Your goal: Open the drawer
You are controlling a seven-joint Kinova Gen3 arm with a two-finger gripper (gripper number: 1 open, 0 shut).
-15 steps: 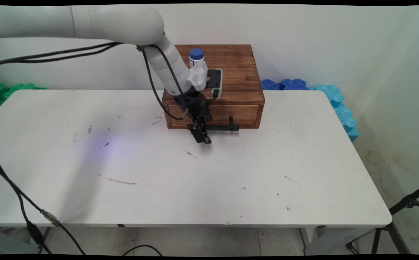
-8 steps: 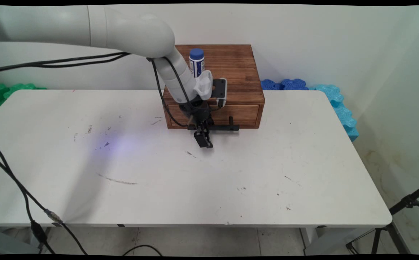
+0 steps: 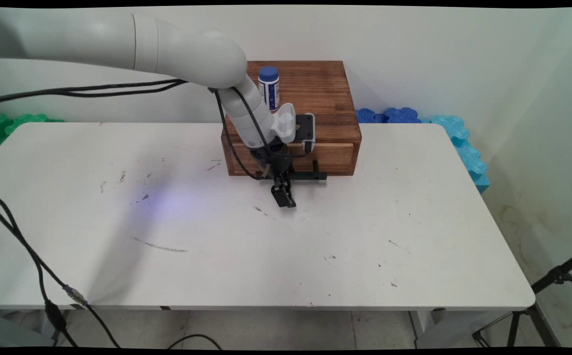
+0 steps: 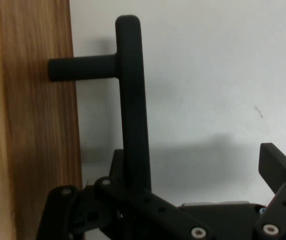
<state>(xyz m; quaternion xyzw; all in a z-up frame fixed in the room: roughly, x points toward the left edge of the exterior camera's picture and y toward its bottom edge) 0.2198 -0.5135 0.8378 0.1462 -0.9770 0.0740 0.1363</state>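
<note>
Now gripper (image 3: 284,197) hanging low by wooden box (image 3: 315,106), fingers spread wide, holding nothing. Black drawer handle (image 4: 133,100) passing just beside one finger (image 4: 275,167). Blue-capped bottle (image 3: 269,88) standing on box top.

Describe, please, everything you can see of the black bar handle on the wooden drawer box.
The black bar handle is a matt round bar, metal or plastic by its look, held off the brown wooden drawer box's front on short posts. It runs level along the drawer front, just above the white table. The black two-finger tool is open, with the bar passing between its fingers; whether they touch it cannot be told.
</note>
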